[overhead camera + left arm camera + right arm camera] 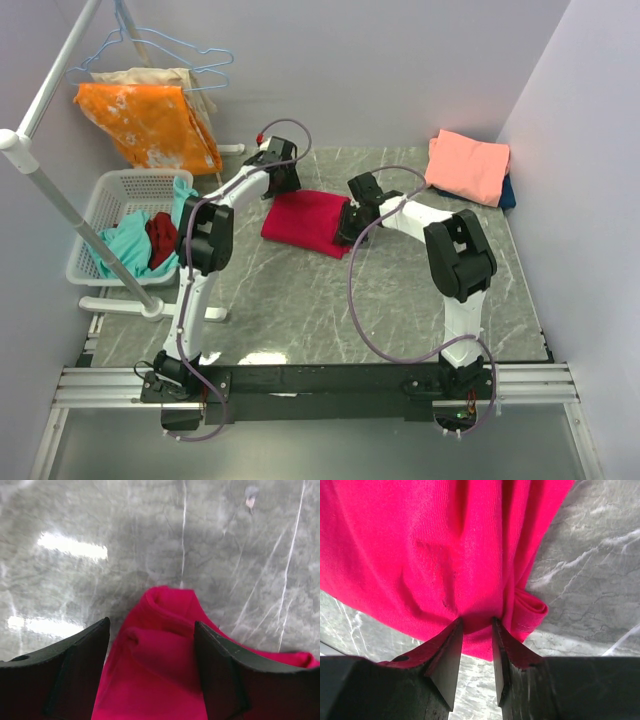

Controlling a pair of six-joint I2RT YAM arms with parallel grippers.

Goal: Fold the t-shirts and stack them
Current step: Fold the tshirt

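Straddling one crimson t-shirt (305, 222), left end effector (152, 625) gapes; right end effector (477, 622) is part open at it.

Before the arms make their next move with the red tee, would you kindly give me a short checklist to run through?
1. Right gripper has the red tee: not ok, its fingers are part open at the cloth edge.
2. Left gripper has the tee: not ok, it is open astride a folded corner.
3. Tee folded: ok, a compact rectangle on the table.
4. All layers between the right gripper's fingers: cannot tell.
5. Stack ready: ok, the pink tee lies folded on the blue tee in the far right corner.
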